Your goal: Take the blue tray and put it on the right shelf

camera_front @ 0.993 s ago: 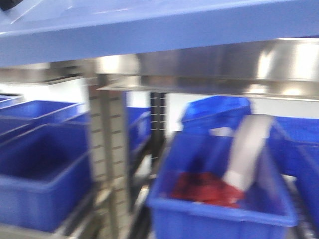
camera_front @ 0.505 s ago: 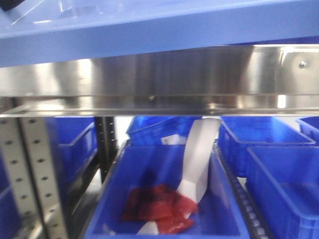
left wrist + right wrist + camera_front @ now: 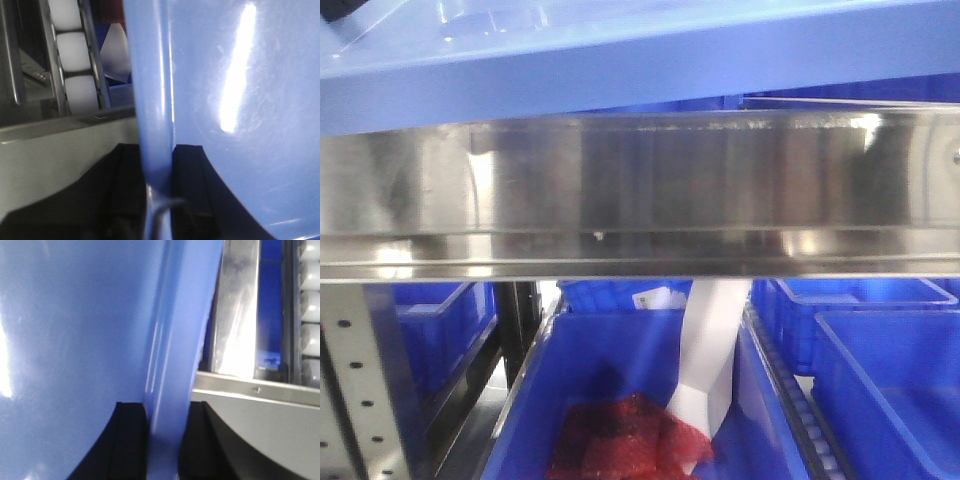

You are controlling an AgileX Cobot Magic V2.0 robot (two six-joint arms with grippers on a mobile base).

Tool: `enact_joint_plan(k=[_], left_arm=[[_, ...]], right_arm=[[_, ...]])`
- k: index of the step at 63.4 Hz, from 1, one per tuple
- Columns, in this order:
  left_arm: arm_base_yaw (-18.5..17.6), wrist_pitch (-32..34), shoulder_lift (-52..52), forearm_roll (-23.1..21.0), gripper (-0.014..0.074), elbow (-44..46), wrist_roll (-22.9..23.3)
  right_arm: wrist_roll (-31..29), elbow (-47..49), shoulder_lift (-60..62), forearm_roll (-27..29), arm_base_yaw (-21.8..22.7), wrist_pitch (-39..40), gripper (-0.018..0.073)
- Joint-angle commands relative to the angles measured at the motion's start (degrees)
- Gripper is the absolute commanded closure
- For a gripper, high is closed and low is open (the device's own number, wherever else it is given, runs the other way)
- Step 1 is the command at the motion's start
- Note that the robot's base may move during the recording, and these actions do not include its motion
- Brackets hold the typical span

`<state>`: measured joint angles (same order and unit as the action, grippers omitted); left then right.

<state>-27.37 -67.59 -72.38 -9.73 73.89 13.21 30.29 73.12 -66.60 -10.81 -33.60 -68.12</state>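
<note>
The blue tray [image 3: 640, 50] is a light periwinkle glossy plastic tray held across the top of the front view, just above the shiny steel front lip of the right shelf [image 3: 640, 190]. My left gripper [image 3: 157, 165] is shut on the tray's left rim [image 3: 155, 100], one black finger on each side. My right gripper [image 3: 165, 425] is shut on the tray's right rim [image 3: 175, 340]. The tray's smooth face [image 3: 75, 340] fills most of both wrist views. The shelf's steel edge [image 3: 255, 390] shows beside the right gripper.
Below the shelf lip, a deep dark-blue bin [image 3: 620, 400] holds a red mesh bag [image 3: 620, 440] and a white sheet [image 3: 710, 360]. More dark-blue bins [image 3: 880, 380] stand right and left. A perforated grey upright [image 3: 350, 390] stands at lower left. White rollers [image 3: 75, 65] line the rack.
The view has shifted right and closer: the shelf lip now spans the whole frame, larger and lower. The upright has slid to the far left. The tray stays held at the top.
</note>
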Motion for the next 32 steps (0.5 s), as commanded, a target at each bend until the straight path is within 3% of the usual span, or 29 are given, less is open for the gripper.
enact_joint_plan(k=[1,32], left_arm=[[-0.3,0.3,1.6,0.0,0.0645,1.9,-1.6],[-0.3,0.3,1.6,0.0,0.0645,1.9,-1.6]], right_arm=[[-1.5,1.6,1.4,-3.0,0.1,3.0,0.0503],[-1.5,1.6,1.4,-3.0,0.1,3.0,0.0503]])
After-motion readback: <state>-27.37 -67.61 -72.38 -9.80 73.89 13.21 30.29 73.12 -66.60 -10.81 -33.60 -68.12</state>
